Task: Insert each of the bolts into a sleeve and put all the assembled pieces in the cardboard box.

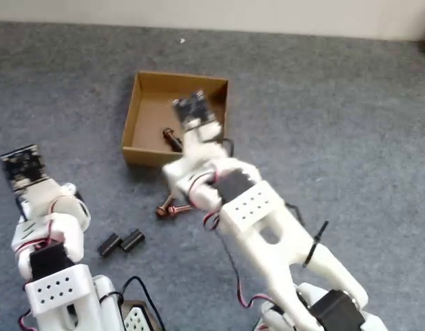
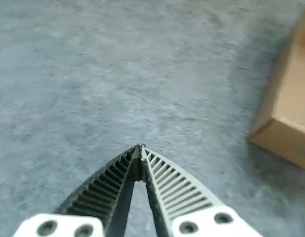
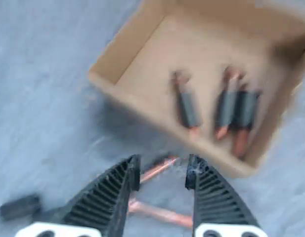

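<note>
In the high view, we find the cardboard box (image 1: 131, 118) on the grey surface (image 1: 336, 103), two bare bolts (image 1: 172, 208) just outside its near wall and two sleeves (image 1: 121, 242) nearer the arms. In the left wrist view, the left gripper (image 2: 139, 149) is fully closed and empty above the surface. In the right wrist view, we see the right gripper (image 3: 163, 170) parted, gripping nothing, above the bolts, with three assembled pieces (image 3: 225, 108) inside the box.
</note>
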`<act>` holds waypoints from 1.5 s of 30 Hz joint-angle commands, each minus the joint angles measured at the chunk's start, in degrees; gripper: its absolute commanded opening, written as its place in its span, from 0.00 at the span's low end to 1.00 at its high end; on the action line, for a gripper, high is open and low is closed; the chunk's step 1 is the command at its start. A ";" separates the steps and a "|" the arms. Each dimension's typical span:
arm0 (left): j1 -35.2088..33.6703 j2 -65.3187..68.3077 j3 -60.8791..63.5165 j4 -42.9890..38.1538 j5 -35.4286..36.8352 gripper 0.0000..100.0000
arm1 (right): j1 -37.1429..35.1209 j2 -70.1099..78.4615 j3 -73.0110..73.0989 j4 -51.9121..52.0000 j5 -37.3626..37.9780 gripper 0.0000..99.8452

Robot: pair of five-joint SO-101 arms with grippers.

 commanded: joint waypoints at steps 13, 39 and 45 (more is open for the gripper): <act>-8.57 -0.57 -3.30 -0.79 1.05 0.01 | -17.01 12.70 -6.37 1.36 -10.46 0.14; -11.56 -0.57 -2.86 -1.05 1.05 0.01 | -25.45 25.63 -12.88 2.51 -16.26 0.15; -11.56 -0.57 -2.86 -1.05 1.05 0.01 | -25.45 30.81 -17.01 8.75 -16.53 0.20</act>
